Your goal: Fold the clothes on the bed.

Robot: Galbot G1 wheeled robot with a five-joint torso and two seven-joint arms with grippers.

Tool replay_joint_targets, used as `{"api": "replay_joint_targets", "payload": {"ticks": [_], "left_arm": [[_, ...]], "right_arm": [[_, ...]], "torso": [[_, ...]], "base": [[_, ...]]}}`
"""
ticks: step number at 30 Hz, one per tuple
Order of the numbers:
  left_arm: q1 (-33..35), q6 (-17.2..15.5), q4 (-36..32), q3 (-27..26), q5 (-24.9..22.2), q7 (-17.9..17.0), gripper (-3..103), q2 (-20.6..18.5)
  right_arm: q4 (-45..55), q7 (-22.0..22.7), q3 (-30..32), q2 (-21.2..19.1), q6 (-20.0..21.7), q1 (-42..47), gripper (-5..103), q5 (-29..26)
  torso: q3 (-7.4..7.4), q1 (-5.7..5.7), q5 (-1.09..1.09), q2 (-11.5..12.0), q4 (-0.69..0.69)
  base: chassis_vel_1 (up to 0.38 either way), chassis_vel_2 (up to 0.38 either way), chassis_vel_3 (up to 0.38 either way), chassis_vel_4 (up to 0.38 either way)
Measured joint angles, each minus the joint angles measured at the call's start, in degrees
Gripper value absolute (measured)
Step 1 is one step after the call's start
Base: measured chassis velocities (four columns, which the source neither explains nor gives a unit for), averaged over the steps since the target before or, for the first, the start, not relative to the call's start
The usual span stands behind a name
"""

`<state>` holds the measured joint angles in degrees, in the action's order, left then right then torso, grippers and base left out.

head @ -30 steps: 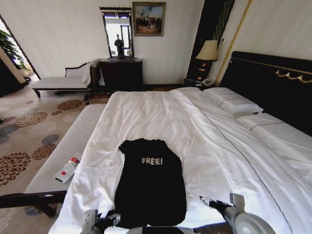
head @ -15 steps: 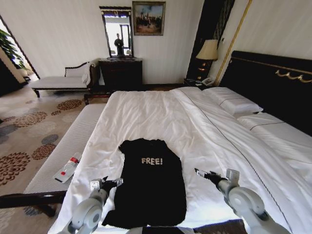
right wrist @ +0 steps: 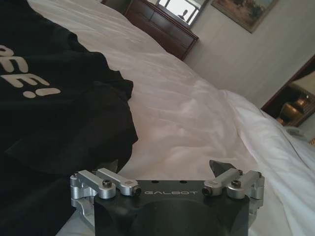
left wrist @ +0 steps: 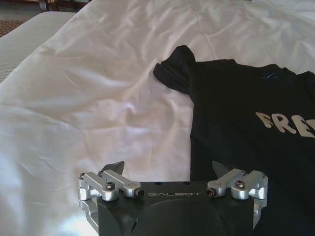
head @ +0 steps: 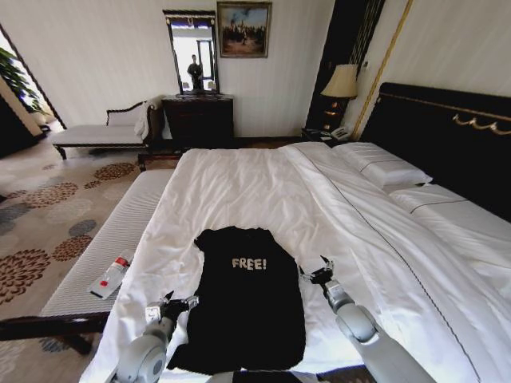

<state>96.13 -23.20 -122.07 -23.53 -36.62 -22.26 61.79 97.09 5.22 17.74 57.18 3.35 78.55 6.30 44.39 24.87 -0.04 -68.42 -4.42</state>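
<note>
— How far along is it?

— Barely begun, I'd say. The left gripper (head: 180,302) is hovering with fingers spread at the T-shirt's (head: 247,307) near left edge. The shirt is lying flat and unfolded on the bed (head: 239,187), "FREE!" facing up. The right gripper (head: 315,272) is moving just beside its right edge, also spread, holding nothing.

Pale walls, patterned carpet (head: 48,231), dark dresser (head: 198,120), mirror (head: 192,52), painting (head: 243,30), lamp (head: 341,83).
</note>
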Motion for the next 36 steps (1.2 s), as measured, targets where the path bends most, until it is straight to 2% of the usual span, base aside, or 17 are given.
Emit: {"api": "replay_joint_targets", "payload": {"ticks": [2,3,6,8,12,14,18,23,35,36], "left_arm": [[0.42,0.23,-0.58,-0.15,0.0,0.05,100,0.14],[0.42,0.23,-0.58,-0.15,0.0,0.05,100,0.14],[1.03,0.38,-1.24,-0.21,0.0,0.22,100,0.24],[1.11,0.39,-1.27,-0.21,0.01,0.22,100,0.27],[1.63,0.43,-1.39,0.13,0.68,0.22,100,0.75],[2.01,0.43,-1.52,0.13,0.95,0.22,100,0.81],[3.21,0.7,-1.75,-0.29,1.48,0.48,100,0.92],[4.13,1.02,-2.27,-0.9,1.54,0.64,100,0.96],[4.15,1.03,-2.68,-0.66,1.52,0.62,100,1.25],[4.26,1.04,-2.79,-0.75,1.47,0.62,100,1.25]], "right_arm": [[-0.23,-0.07,0.14,0.09,-3.77,0.72,100,4.08],[-0.23,-0.07,0.14,0.09,-3.77,0.72,100,4.08],[2.08,-0.77,0.88,-0.06,-8.67,2.84,100,7.63],[2.54,-1.02,0.9,-0.11,-9.36,3.25,100,8.03],[2.85,-2.9,-0.1,-0.19,-14.11,4.59,100,12.83],[2.4,-3.34,-0.73,-0.14,-15.17,4.68,100,13.84],[2.31,-4.05,-2.02,0.25,-15.85,5.24,100,14.89],[0.96,-4.16,-2.65,1.06,-17.32,6.16,100,20.04],[-3.48,-2.32,-2.32,1.61,-17.74,4.43,101,24.29],[-4.16,-2.14,-2.46,1.68,-17.61,3.88,96,24.54]], "torso": [[0.0,0.0,0.0,0.0,0.01],[0.0,0.0,0.0,0.0,0.01],[0.0,0.0,0.0,0.0,0.0],[0.0,0.0,-0.01,0.0,0.0],[0.0,0.0,-0.01,-0.01,0.0],[0.0,0.0,-0.01,-0.01,0.0],[0.0,0.01,0.0,-0.01,0.01],[0.0,0.0,0.0,-0.01,0.01],[0.0,0.0,0.0,-0.01,0.0],[0.0,0.0,0.0,-0.01,0.01]], "base": [[0.0,0.0,0.0,0.0],[0.0,0.0,0.0,0.0],[0.0,0.0,0.0,0.0],[0.0,0.0,0.0,0.0],[0.0,0.0,0.0,0.0],[0.0,0.0,0.0,0.0],[0.0,0.0,0.0,0.0],[0.0,0.0,0.0,0.0],[0.0,0.0,0.0,0.0],[0.0,0.0,0.0,0.0]]}}
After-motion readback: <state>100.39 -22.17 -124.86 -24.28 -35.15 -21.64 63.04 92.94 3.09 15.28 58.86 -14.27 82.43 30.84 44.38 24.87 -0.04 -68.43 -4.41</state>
